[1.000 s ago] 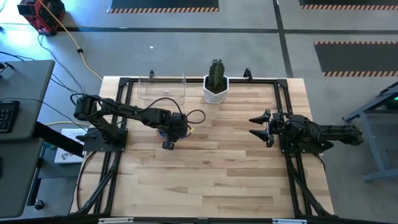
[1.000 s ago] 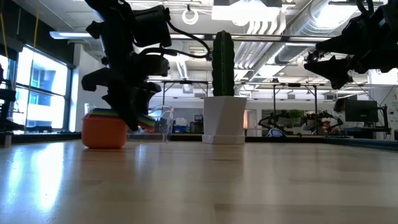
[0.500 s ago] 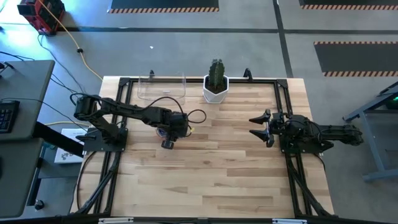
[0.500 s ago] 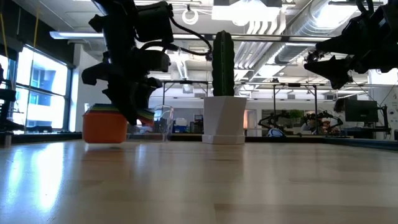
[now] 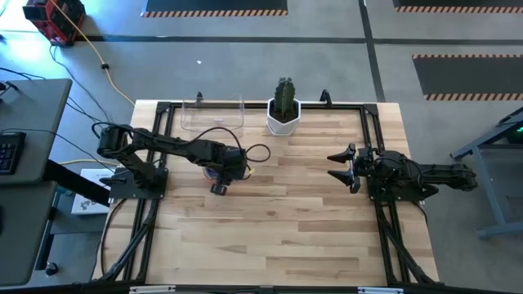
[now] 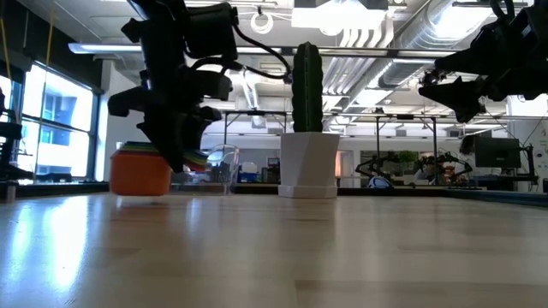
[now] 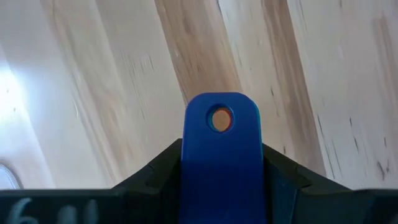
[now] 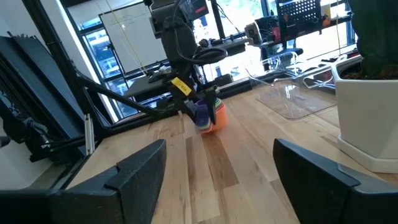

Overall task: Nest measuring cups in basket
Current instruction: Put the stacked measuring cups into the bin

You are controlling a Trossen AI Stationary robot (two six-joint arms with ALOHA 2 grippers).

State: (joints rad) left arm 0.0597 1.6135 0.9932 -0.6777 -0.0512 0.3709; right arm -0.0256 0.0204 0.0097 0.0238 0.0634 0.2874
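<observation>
A nested stack of measuring cups (image 6: 140, 171), orange outermost with coloured rims above it, hangs just above the table at the left. It also shows in the right wrist view (image 8: 210, 114), and mostly hidden under the arm in the high view (image 5: 214, 172). My left gripper (image 6: 185, 156) is shut on the stack's handles. The clear basket (image 5: 212, 114) stands at the far edge, left of the cactus pot. My right gripper (image 5: 341, 167) is open and empty, raised over the table's right side. My left gripper pinches the stacked handles between its two fingers. The blue top handle (image 7: 221, 146) sticks out past the fingertips, its hole showing orange beneath. The fingers come from above, slanting down. The stack hangs about level, its orange bottom (image 6: 140, 190) a little clear of the table.
A white pot with a green cactus (image 5: 283, 109) stands at the far edge right of the basket. Black frame rails (image 5: 372, 139) run along the table's sides. Bare wood lies across the middle and near part of the table (image 5: 278, 220).
My left gripper has risen a little, still shut on the handles, and has drifted slightly toward the table's left edge. The stack of cups has come up off the table and now hangs just clear of it.
</observation>
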